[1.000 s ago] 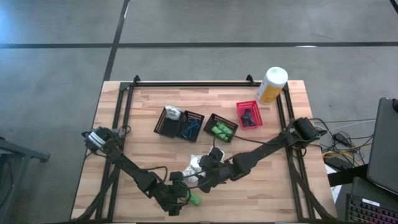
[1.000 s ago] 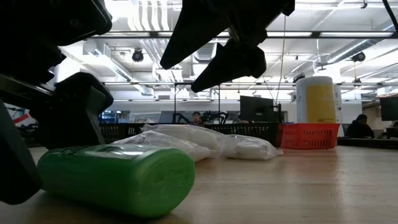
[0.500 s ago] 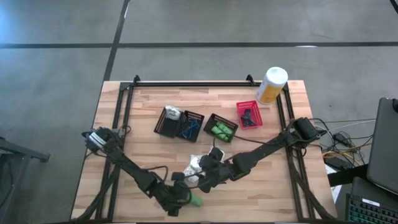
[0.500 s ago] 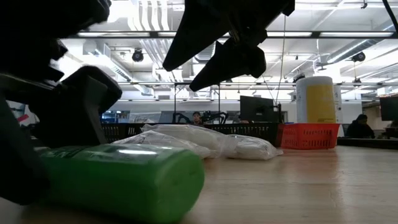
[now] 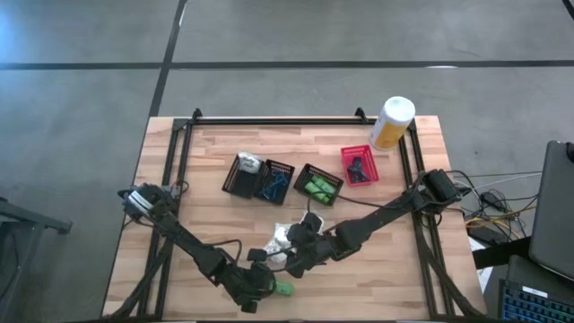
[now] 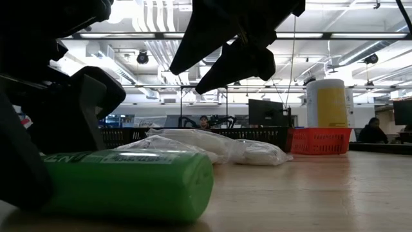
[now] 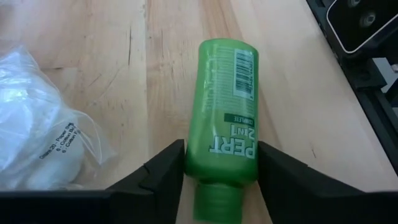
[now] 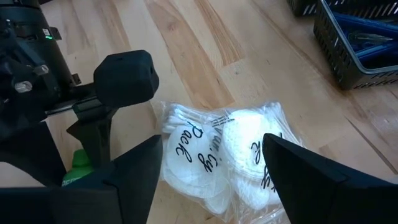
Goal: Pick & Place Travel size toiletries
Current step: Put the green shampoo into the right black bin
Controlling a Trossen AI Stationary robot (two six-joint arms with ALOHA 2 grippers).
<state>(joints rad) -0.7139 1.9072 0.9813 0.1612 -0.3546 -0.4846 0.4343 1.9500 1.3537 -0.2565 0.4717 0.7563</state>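
A green bottle lies on its side on the table near the front edge, cap end toward my left gripper. That gripper has closed on the bottle. In the low view the bottle fills the near left. Two white clear-wrapped bags lie side by side a little farther back. My right gripper hangs open above them, one finger over each side, and the low view shows its fingers well clear of the bags. My left gripper pinches the bottle's two long sides just above the cap between its two fingers. The fingers slant down from the table's left and lie along the bottle. The bottle rests flat on the tabletop, label up.
Three black mesh baskets and a red one stand in a row mid-table, with small items inside. A white-and-yellow canister stands at the far right corner. Bare wood lies to the right of the bags.
My left gripper's fingers have closed in on the green bottle from both sides. The bottle has turned a little on the table under them and stays down on the wood.
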